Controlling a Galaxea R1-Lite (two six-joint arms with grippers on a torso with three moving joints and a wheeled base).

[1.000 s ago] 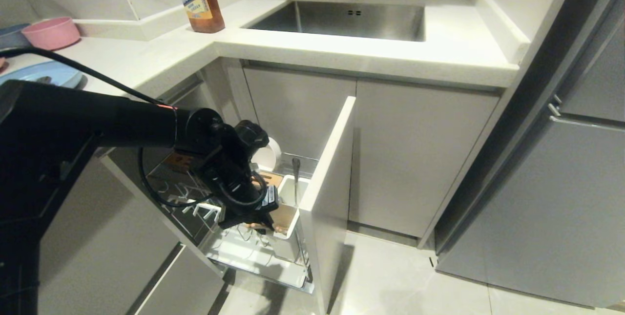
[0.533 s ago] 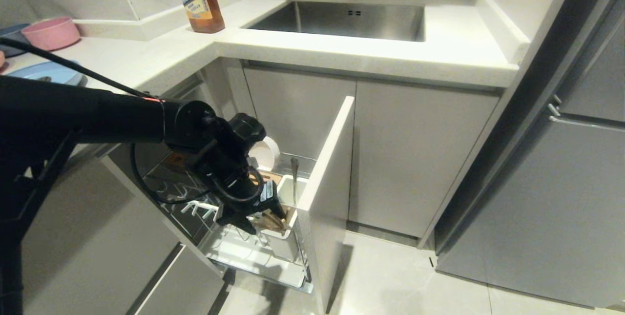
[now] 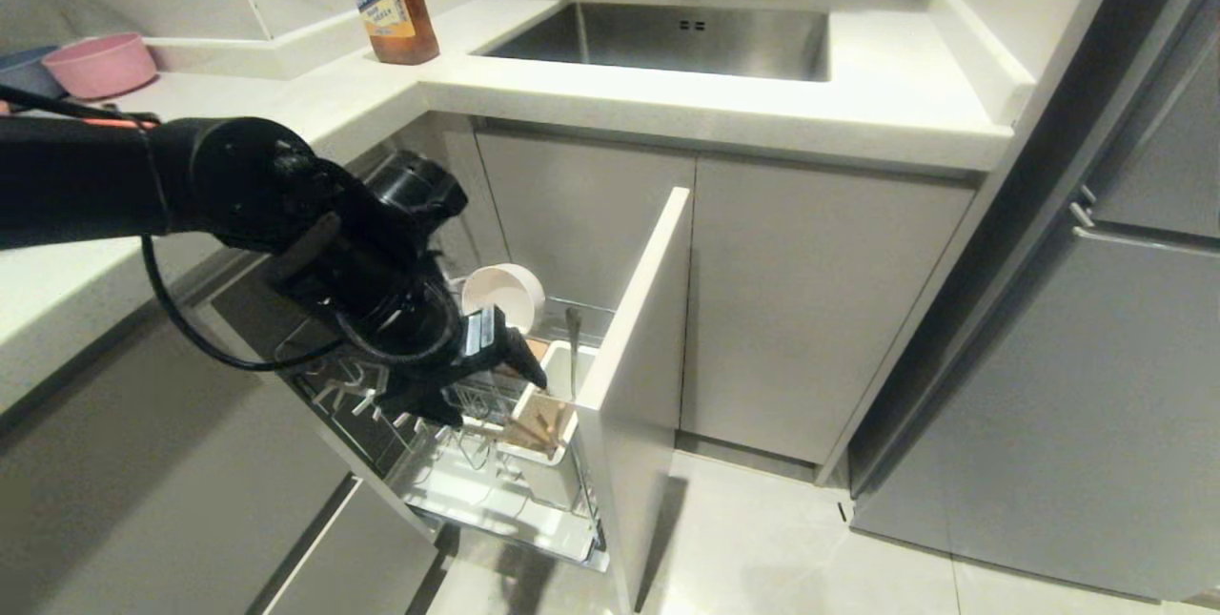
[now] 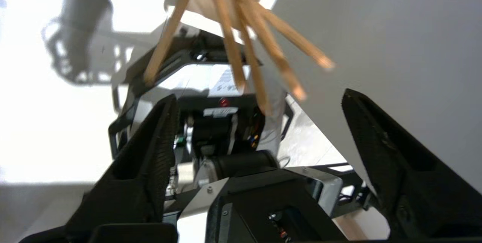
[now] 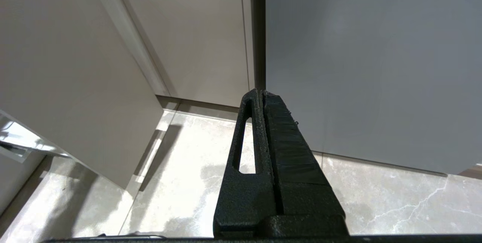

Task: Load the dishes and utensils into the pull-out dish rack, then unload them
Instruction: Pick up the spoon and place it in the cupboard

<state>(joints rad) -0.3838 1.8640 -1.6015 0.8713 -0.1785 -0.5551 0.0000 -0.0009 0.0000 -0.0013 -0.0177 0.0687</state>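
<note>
My left gripper hangs mid-frame with fingers spread wide and empty, above the pull-out dish rack, clear of its grey front panel. Several chopsticks and one spoon stand in the utensil cup; one white bowl sits behind. My right gripper is closed.

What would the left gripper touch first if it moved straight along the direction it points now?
Probably the chopsticks: the open left gripper points at their loose ends, nothing lying between. Depth is unclear.
</note>
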